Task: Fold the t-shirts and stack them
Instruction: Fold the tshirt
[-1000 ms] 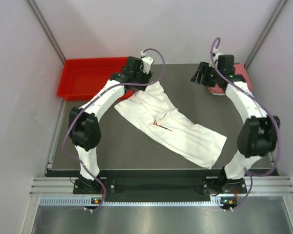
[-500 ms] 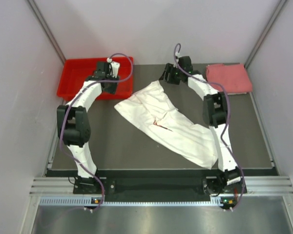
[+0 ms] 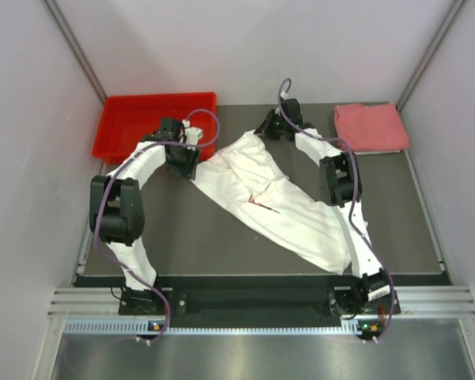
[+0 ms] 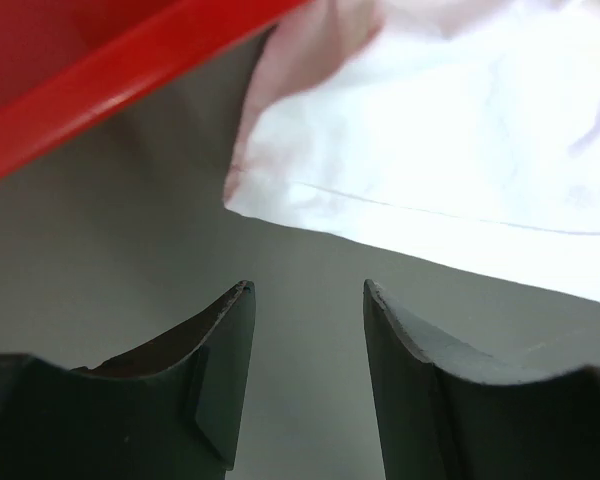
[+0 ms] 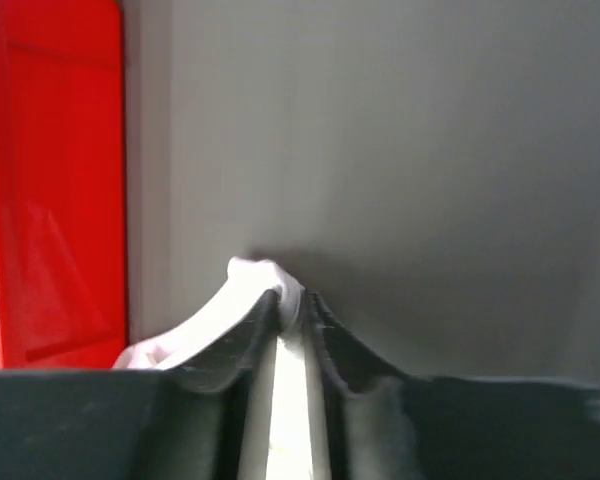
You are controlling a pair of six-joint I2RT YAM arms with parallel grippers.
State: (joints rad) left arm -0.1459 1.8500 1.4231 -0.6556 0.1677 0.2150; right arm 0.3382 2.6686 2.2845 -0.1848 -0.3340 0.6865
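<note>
A white t-shirt with a red mark at its middle lies crumpled diagonally across the dark table. A folded pink-red t-shirt rests at the back right corner. My right gripper is at the white shirt's far top corner; in the right wrist view it is shut on a pinch of white cloth. My left gripper sits at the shirt's left corner. In the left wrist view it stands open over bare table, just short of the white hem.
A red plastic bin stands at the back left, close behind the left gripper; its rim shows in the left wrist view and its side in the right wrist view. Enclosure walls close in on both sides.
The left arm swung from over the red bin down to the shirt's left corner. The right arm moved left from the pink-red shirt to the white shirt's top corner and shut on the cloth.
</note>
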